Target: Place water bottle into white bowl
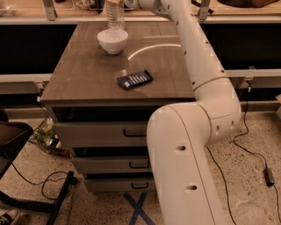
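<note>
The water bottle (115, 16), clear and ribbed, hangs upright just behind and above the far rim of the white bowl (113, 40), its cap cut off by the top edge. My gripper (118, 2) is at the very top of the view, at the end of the white arm (193, 52) that reaches in from the right. It is shut on the bottle's upper part. The white bowl stands on the far left part of the grey tabletop (88, 74) and looks empty.
A dark blue phone-sized packet (135, 79) lies mid-table with a small patch of reflected light beside it. The table is a drawer cabinet (105, 132). My arm's bulky base (184, 167) fills the right foreground. Cables (246, 145) and a black stand (57, 197) lie on the floor.
</note>
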Controlling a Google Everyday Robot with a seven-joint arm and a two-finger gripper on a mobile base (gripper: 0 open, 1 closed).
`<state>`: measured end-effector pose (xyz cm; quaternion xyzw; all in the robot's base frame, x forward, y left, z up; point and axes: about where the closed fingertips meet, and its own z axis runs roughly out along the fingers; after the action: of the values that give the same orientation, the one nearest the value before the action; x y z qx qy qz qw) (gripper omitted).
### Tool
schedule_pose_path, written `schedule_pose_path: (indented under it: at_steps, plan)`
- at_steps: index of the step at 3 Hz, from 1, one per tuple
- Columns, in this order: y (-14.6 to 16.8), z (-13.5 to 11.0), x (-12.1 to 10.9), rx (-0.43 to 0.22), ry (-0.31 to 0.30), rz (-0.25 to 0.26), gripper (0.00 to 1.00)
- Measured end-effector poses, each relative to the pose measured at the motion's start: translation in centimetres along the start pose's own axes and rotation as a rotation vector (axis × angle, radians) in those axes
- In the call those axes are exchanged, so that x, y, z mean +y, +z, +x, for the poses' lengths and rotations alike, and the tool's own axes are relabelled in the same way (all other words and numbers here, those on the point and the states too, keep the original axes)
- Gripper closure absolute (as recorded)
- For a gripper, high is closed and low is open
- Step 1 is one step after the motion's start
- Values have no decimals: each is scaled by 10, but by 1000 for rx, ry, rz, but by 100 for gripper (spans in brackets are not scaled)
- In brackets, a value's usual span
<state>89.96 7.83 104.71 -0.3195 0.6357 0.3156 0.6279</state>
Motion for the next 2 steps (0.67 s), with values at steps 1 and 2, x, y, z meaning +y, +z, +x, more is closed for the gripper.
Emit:
schedule_pose_path:
  at_steps: [1, 2]
  plan:
    - [18, 5, -9, -36, -19, 38, 100]
    - [24, 10, -24, -30, -66, 101, 100]
